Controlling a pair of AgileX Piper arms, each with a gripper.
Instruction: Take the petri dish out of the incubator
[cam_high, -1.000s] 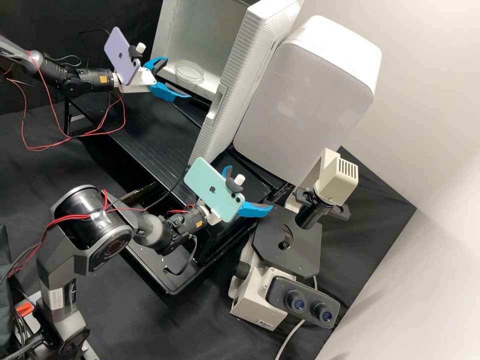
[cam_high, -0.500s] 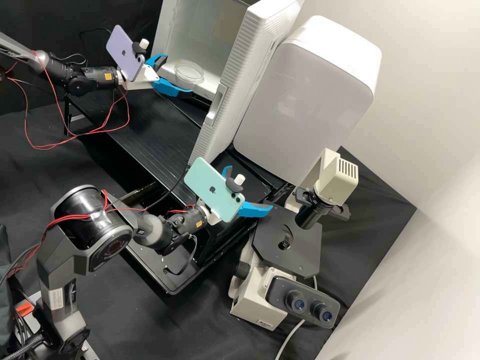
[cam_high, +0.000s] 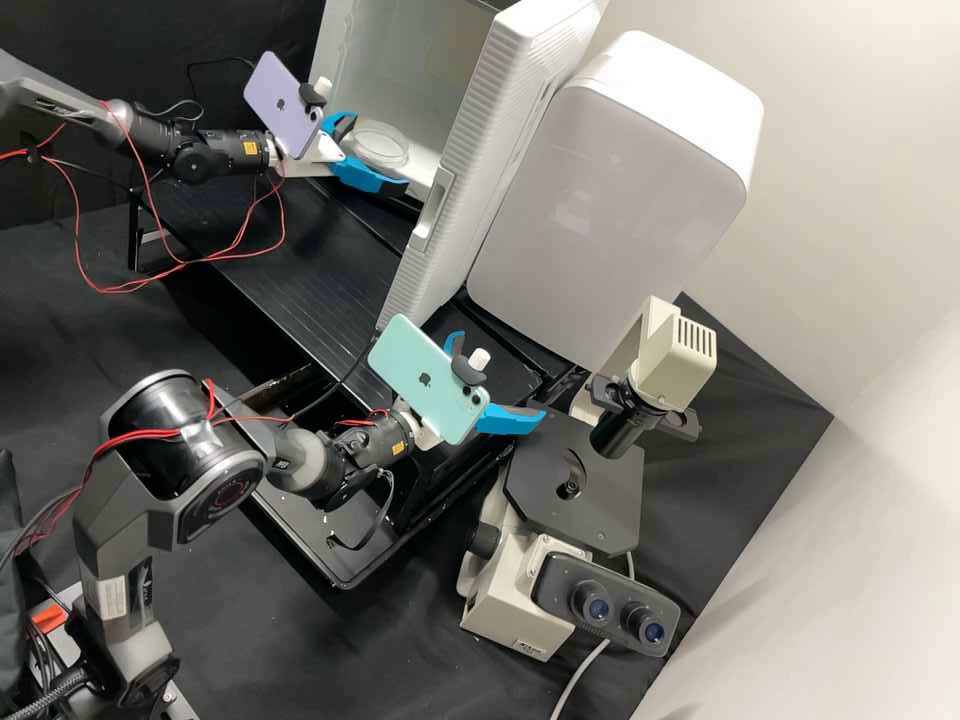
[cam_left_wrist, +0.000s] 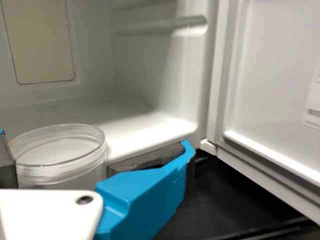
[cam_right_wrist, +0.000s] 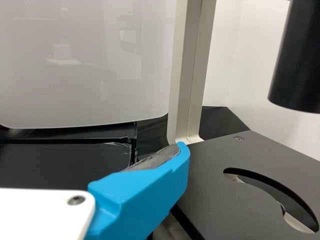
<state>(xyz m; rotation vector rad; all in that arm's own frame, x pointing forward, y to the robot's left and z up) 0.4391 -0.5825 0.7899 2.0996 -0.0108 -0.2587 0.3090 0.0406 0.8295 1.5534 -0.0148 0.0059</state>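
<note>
While the door of the white incubator stands open, the petri dish sits flat on the white floor inside, close to the front edge. It is round and clear. The left gripper is right at the opening, and its jaws are wide apart. In the left wrist view the dish is between the two blue fingers, with one finger on each side. I cannot tell if a finger touches the glass. A purple phone is clipped on top of the left arm, and red wires hang down from it. The right gripper is far from the dish, down by the microscope. Its jaws are wide apart too, and it holds nothing. In the right wrist view one blue finger is just beside the flat black plate of the microscope, and that plate has a hole in it. A green phone is clipped on the right arm. A second big white box stands beside the open door. A long black tray lies in front of the incubator, under the left arm. A black cloth covers the bench.
</note>
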